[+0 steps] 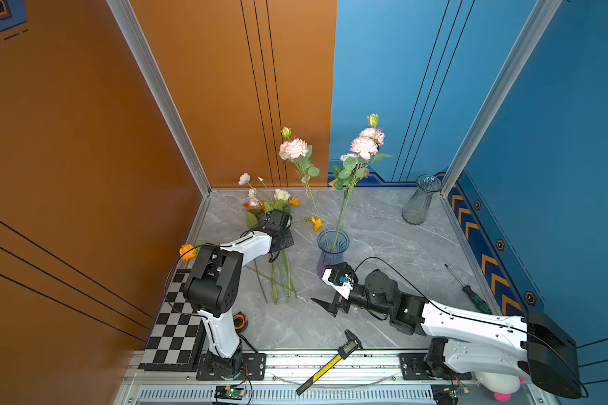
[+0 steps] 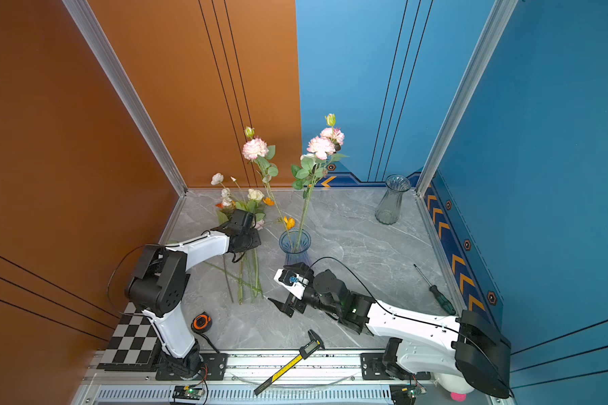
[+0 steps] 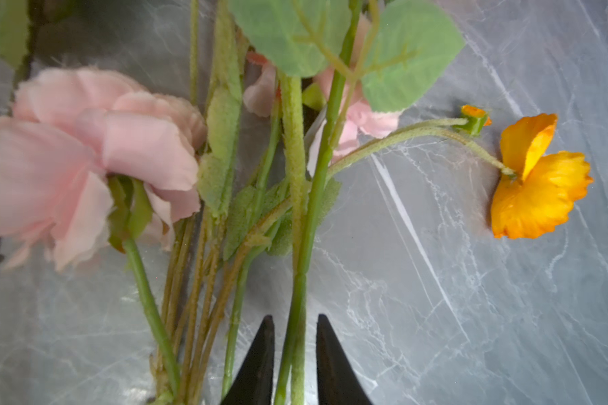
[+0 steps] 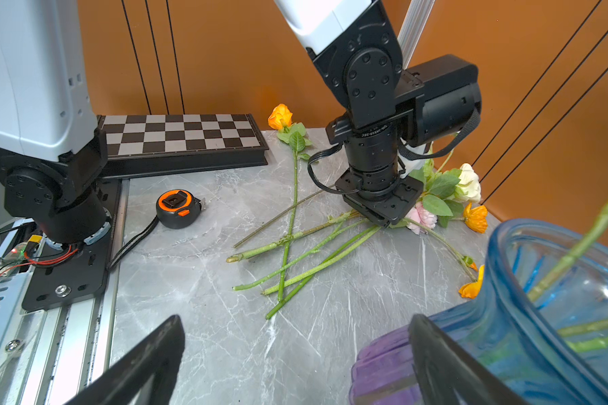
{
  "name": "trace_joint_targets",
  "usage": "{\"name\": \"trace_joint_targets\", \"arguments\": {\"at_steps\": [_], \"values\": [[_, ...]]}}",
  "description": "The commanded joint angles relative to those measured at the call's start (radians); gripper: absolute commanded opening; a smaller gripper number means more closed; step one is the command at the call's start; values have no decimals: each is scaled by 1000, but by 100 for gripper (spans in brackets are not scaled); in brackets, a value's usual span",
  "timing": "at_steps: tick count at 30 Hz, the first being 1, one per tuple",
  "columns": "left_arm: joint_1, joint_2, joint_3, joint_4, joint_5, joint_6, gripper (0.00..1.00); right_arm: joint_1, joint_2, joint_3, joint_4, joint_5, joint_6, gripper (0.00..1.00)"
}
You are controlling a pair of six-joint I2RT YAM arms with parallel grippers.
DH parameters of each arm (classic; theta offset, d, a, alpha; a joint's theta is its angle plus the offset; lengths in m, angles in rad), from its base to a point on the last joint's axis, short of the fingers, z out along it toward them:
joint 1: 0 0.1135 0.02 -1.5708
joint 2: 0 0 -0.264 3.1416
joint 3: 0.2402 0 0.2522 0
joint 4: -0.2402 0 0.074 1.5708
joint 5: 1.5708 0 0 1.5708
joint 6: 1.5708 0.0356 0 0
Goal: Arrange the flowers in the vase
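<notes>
Orange and blue panelled walls enclose a grey marble-patterned tabletop (image 1: 383, 245). Two white-and-black robot arms are mounted along the lower edge of both top views, with a black-and-white chequered board (image 1: 172, 336) at lower left.

A blue ribbed glass vase with a purple base (image 1: 325, 263) is seen at the centre of the frame. Two tall green-stemmed flowers with pale pink blooms (image 1: 364, 147) are already stood in it. A second, clear ribbed glass vase (image 1: 418, 203), at upper right, appears empty.

The remaining flowers (image 1: 281, 280), with white, cream, orange and pink blooms, lie in a crossed bunch left of centre. One orange bloom (image 1: 188, 251) lies apart, near the board. The task is judged well under half done.

The left gripper (image 3: 293, 317) is set over the bunch, jaws narrowly apart with two green stems between them. The stems are not yet pinched. The right gripper (image 4: 295, 321) is spread wide and holds nothing, just beside the blue vase's base.
</notes>
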Motion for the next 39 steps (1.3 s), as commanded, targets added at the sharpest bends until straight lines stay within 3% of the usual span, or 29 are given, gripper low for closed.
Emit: {"name": "trace_joint_targets", "arguments": {"at_steps": [1,9,17,27,39], "values": [[11,27,34,-23,14,-4,22,-8,-21,4,5,-20,-12,100],[11,41,42,-23,17,-8,19,-14,-26,-1,7,-26,-8,100],[12,25,41,-32,30,-2,5,-19,-33,-4,8,-28,-7,100],[9,-30,42,-91,11,32,3,-20,-30,-4,11,-33,-5,100],[-8,-188,55,-237,-98,136,2,-24,-27,-9,20,-40,0,100]]}}
